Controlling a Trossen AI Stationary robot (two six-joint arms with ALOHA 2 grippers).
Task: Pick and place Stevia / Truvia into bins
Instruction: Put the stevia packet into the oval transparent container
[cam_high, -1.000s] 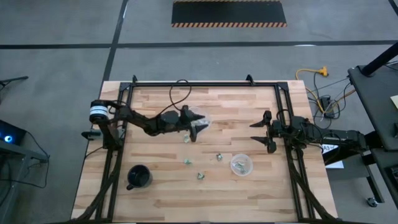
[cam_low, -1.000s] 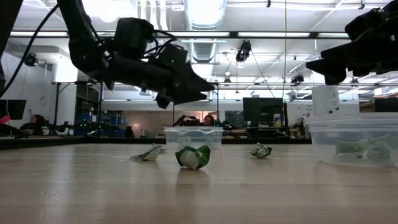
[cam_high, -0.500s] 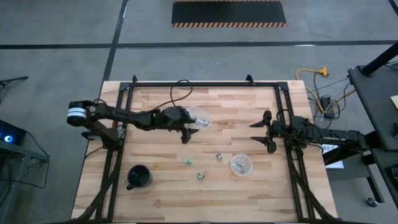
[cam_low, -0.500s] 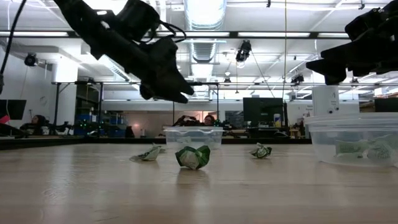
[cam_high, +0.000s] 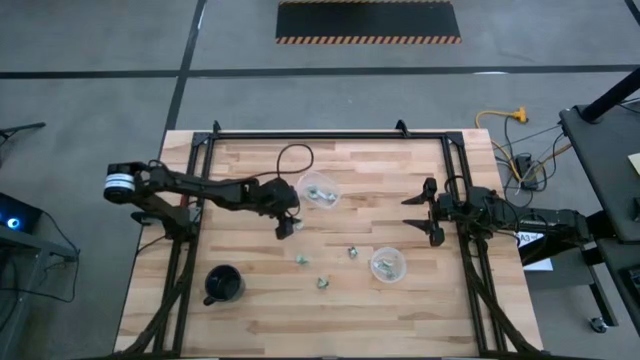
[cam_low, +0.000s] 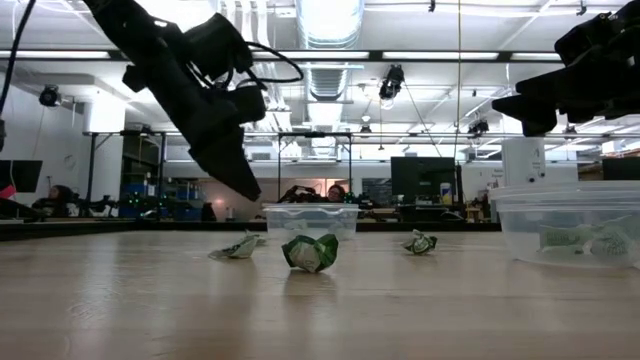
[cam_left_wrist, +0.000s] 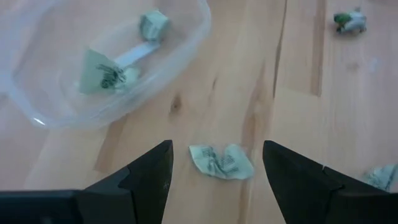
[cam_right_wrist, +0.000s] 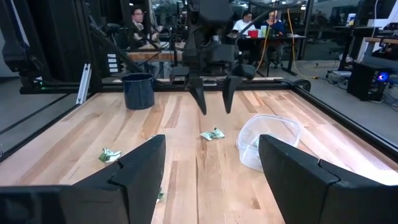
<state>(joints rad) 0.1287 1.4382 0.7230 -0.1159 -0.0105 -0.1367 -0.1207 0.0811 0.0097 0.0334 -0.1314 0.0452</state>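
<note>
Roughly halfway: several Stevia packets already lie in both clear cups
Left gripper (cam_left_wrist: 214, 180): jaws wide, holding nothing, poised over a loose packet (cam_left_wrist: 221, 162) lying between them
Left cup (cam_left_wrist: 186, 50): just beyond the jaws
Right gripper (cam_right_wrist: 208, 180): jaws wide, empty, waiting well apart from the other cup (cam_high: 387, 264)
Left to do: four loose packets remain
Writing: green print, unreadable

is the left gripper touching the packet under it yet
Apart. The right wrist view shows the left gripper open with its tips clearly above the packet, bare table between them. In the left wrist view the packet lies between the fingers.
</note>
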